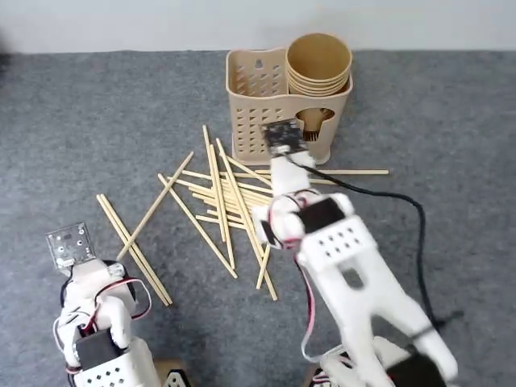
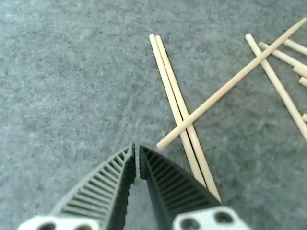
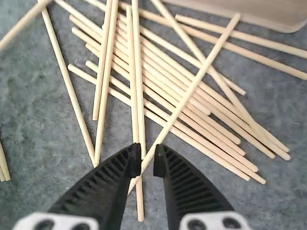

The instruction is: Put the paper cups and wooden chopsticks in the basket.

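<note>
Starting at the left of the high view, the left arm (image 1: 97,314) sits at the near edge of the grey mat (image 1: 72,121). In the left wrist view, the left gripper (image 2: 137,149) hangs just above the mat with its jaws brought together to a hairline gap. Nothing is held between them.

Just beside that gripper lies a pair of chopsticks (image 2: 175,103), parallel and touching along their length. A single chopstick (image 2: 230,84) lies across the pair at an angle.

Toward the centre, the main pile of wooden chopsticks (image 1: 230,197) is spread flat on the mat, with the sticks crossing at several angles. The pile lies between the left arm and the basket (image 1: 258,105), and its far end reaches the foot of the basket.

The right arm (image 1: 347,258) extends over this pile. In the right wrist view, the right gripper (image 3: 146,153) has its jaws parted by a narrow gap. One diagonal chopstick (image 3: 192,86) from the pile shows in that gap. Whether the fingertips (image 3: 134,155) press on the stick cannot be determined.

The basket stands upright at the far side of the mat. The paper cups (image 1: 318,60) are nested in one stack inside its right compartment. A loose chopstick (image 1: 355,172) lies on the mat at the right of the basket's base. A black cable (image 1: 407,210) trails from the right arm across the mat.
</note>
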Robot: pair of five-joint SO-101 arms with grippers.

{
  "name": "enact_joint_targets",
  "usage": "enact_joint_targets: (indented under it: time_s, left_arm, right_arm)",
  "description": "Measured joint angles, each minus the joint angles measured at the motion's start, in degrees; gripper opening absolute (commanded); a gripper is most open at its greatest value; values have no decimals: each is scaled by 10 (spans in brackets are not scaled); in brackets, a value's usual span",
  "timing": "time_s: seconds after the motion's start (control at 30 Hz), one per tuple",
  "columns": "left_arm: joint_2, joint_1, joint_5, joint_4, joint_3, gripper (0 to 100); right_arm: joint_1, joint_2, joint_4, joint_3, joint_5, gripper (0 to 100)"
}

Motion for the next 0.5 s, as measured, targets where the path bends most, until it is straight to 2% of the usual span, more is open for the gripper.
enact_joint_targets:
  time_s: [0.2, 0.5]
  left_arm:
    - [0, 1, 0, 43, 0, 12]
    - [0, 0, -1, 58, 0, 12]
  right_arm:
    - [-1, 139, 0, -107, 0, 75]
    - [-62, 302, 0, -241, 0, 75]
